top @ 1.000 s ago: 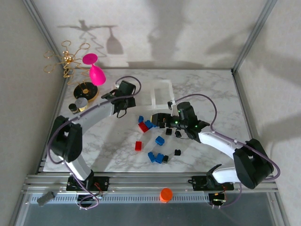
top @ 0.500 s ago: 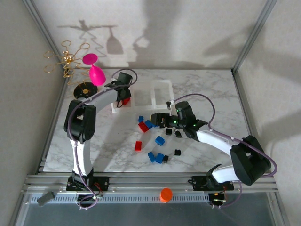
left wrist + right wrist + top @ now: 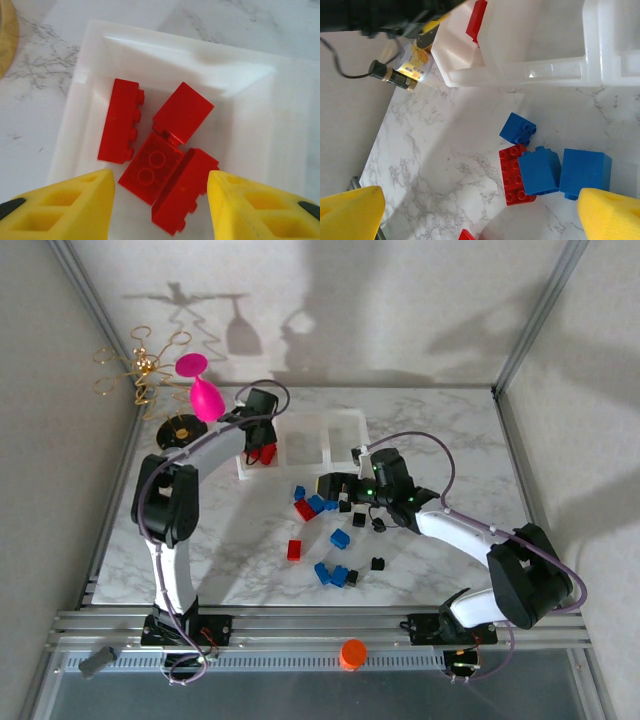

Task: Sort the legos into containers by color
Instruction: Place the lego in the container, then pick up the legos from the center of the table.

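My left gripper [image 3: 263, 443] [image 3: 160, 202] hangs open over the left one of the clear containers [image 3: 300, 445] [image 3: 85, 75] [image 3: 520, 70]. Several red legos [image 3: 150, 167] [image 3: 266, 453] lie in that bin, none touched by the yellow fingers [image 3: 75, 205]. My right gripper [image 3: 332, 488] [image 3: 480, 215] stands wide open well above the table, holding nothing. Ahead of it lie a flat red brick [image 3: 515, 175] and three blue bricks [image 3: 540, 170]. Loose red, blue and small black legos [image 3: 340, 538] are scattered on the marble between the arms.
A pink glass [image 3: 205, 392] and a gold wire rack [image 3: 145, 365] stand at the back left, beside a round wooden base [image 3: 180, 430]. A small labelled jar [image 3: 410, 65] sits left of the bins. An orange cap [image 3: 352, 652] rests on the front rail.
The left arm swung up over the left bin and its jaws opened; a red brick now lies in the bin with the others. The right gripper crept slightly toward the back.
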{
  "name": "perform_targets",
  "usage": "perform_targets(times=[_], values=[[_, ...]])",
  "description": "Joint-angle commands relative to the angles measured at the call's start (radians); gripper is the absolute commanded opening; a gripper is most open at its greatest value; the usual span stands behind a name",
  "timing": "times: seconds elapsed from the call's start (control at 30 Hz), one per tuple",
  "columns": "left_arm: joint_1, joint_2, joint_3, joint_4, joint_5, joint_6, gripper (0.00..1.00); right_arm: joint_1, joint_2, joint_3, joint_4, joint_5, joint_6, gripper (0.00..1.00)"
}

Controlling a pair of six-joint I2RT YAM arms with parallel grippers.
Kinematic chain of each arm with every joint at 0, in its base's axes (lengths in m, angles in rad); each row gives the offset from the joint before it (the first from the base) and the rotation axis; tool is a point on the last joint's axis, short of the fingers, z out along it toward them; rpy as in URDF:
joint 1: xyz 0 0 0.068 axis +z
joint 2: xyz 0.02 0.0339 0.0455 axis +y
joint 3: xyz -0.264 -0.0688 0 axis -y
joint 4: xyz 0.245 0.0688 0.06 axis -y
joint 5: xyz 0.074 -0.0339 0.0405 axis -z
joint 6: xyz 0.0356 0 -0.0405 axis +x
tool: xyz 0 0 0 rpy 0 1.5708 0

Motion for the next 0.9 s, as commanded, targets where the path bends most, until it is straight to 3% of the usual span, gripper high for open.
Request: perform_targets(times=[0.0, 0.2, 0.47, 0.87], values=[[-0.013, -0.133, -0.070, 0.004, 0.030, -0.004, 0.52, -0.020, -0.019, 0.001, -0.020, 0.004, -0.023, 0.99], [-0.053, -0.282, -0.234, 0.021, 0.072, -0.039, 0.52, -0.027, -0.049, -0.029, -0.079, 0.023, -0.062, 0.99], [-0.202, -0.442, -0.432, -0.002, 0.054, -0.132, 0.54, -0.027, -0.115, -0.112, -0.124, 0.011, -0.068, 0.99], [-0.412, -0.486, -0.619, 0.087, 0.040, -0.386, 0.62, -0.051, -0.177, -0.253, -0.049, -0.026, 0.028, 0.99]])
